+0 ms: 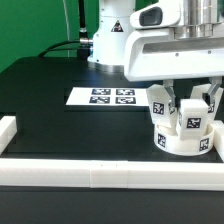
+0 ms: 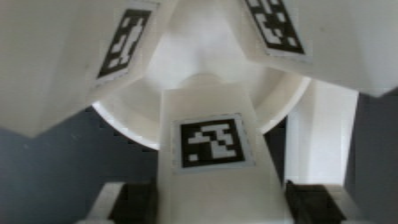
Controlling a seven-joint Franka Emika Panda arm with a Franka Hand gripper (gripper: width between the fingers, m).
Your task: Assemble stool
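From my remote station I find the gripper (image 1: 183, 98) lowered over the stool near the worktop's front edge, at the exterior view's right. In the wrist view both dark fingertips (image 2: 112, 203) flank a leg (image 2: 210, 140) that stands tag-face toward the camera; they appear clamped on it, though the contact itself sits at the frame's margin and I cannot confirm a firm hold.

The seat (image 1: 183, 141), a thick white disc with tags on its rim, rests flat on the worktop (image 1: 60, 125), just behind the front white bar (image 1: 110, 176). Two further legs (image 1: 159, 103) rise from it, upright and close to the gripped one.

Risks from here, in my judgement:
- The gripped leg may not be fully seated in the seat. If the gripper lets go early, the leg could tilt or drop out.
- Any twist or push on the leg could drag the seat, since nothing visibly restrains it except the bars in front and at the exterior view's right.
- The neighbouring legs stand close to the fingers. A sideways withdrawal could knock them.

The worktop is matt black and edged with white bars at the front and at the exterior view's left and right. The marker board (image 1: 104, 97) lies flat, well apart from the stool. Behind it stand the arm's white base (image 1: 108, 40), a cable and a green backdrop (image 1: 35, 25).
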